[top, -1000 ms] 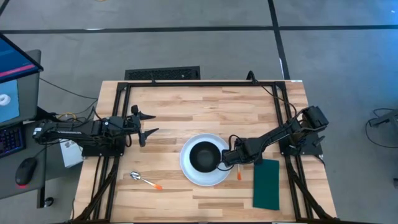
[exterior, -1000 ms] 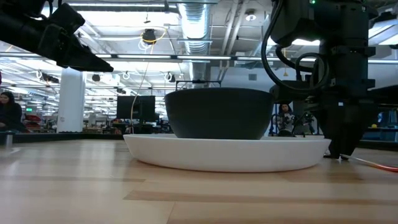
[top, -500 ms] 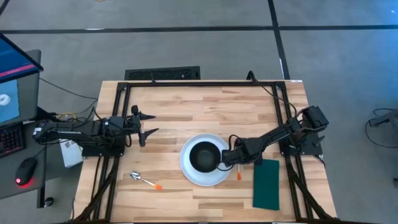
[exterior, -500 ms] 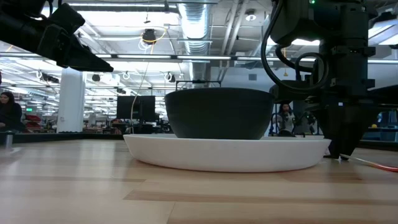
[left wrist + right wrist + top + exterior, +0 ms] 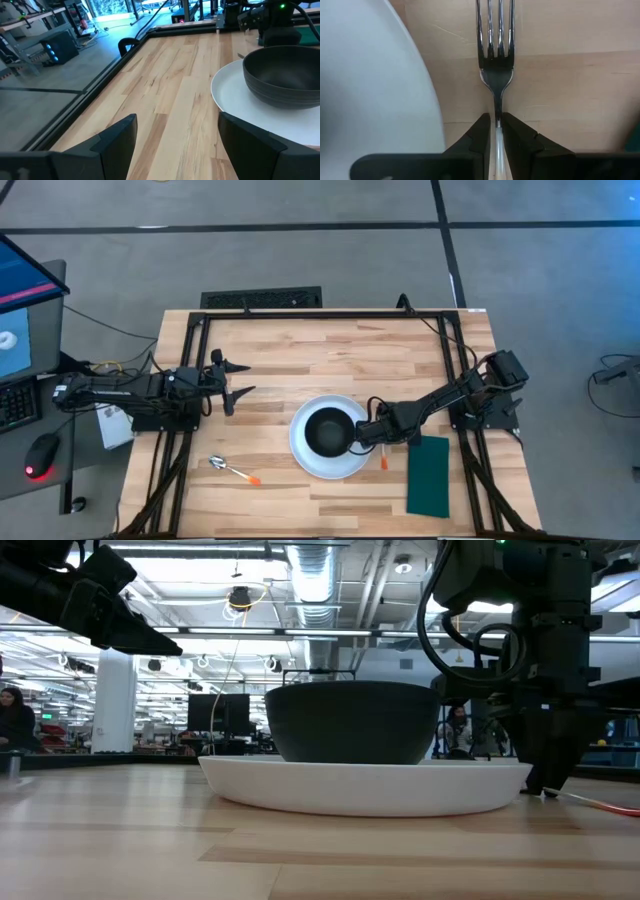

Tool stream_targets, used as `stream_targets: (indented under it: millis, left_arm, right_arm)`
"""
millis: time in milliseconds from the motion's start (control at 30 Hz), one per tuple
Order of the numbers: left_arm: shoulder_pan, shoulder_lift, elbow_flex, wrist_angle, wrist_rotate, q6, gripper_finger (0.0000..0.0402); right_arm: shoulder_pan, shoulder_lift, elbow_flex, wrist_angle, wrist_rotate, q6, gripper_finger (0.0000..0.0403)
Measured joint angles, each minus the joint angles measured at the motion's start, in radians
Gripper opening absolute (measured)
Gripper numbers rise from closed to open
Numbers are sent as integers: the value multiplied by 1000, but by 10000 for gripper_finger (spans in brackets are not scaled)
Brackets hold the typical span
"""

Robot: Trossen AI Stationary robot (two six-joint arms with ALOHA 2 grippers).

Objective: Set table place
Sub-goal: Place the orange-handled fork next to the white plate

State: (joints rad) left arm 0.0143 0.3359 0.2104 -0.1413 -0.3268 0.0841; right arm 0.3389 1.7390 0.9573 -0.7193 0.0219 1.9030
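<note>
The white plate (image 5: 303, 452) lies at mid-table with the black bowl (image 5: 327, 432) standing in it. The fork (image 5: 495, 60) lies on the wood just right of the plate, its orange handle end (image 5: 384, 462) toward the near edge. My right gripper (image 5: 371, 443) stands over it, shut on it. The dark green napkin (image 5: 428, 475) lies flat to the right of the fork. The spoon (image 5: 232, 470) lies on the table at the near left. My left gripper (image 5: 236, 380) waits open and empty at the left, above the table. My right gripper pinches the fork's thin stem (image 5: 497, 114), just behind the tines, between its two fingers (image 5: 481, 134). The fingers point down from above, one on each side of the stem. The fork lies flat on the table beside the plate's rim, tines pointing ahead of the gripper.
Black frame rails (image 5: 330, 314) run along the table's far, left and right sides. Bare wood lies between the plate and the far rail and left of the plate. The plate's rim (image 5: 420, 80) is close beside the fork.
</note>
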Motion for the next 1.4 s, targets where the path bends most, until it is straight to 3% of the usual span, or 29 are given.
stream_targets:
  millis: [1000,1400]
  left_arm:
    - [0,0,0,-5,10,1,268]
    - [0,0,0,-5,11,1,268]
  right_arm:
    - [0,0,5,-7,-2,45,72]
    - [0,0,88,-141,-2,27,76]
